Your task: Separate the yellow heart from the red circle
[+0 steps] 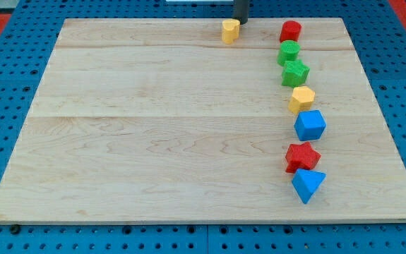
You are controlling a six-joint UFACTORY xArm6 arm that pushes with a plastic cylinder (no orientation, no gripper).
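A small yellow block [230, 31], heart-like in shape, sits near the board's top edge, a little right of centre. The red circle [290, 31] lies at the same height, well to its right, with bare wood between them. The dark rod comes down from the view's top, and my tip [240, 22] is just above and to the right of the yellow heart, close to it or touching it.
Below the red circle, a column runs down the right side: a green circle [288, 51], a green star [295, 72], a yellow hexagon-like block [302, 99], a blue block [310, 125], a red star [301, 156] and a blue triangle [308, 185]. The wooden board [153, 141] lies on blue pegboard.
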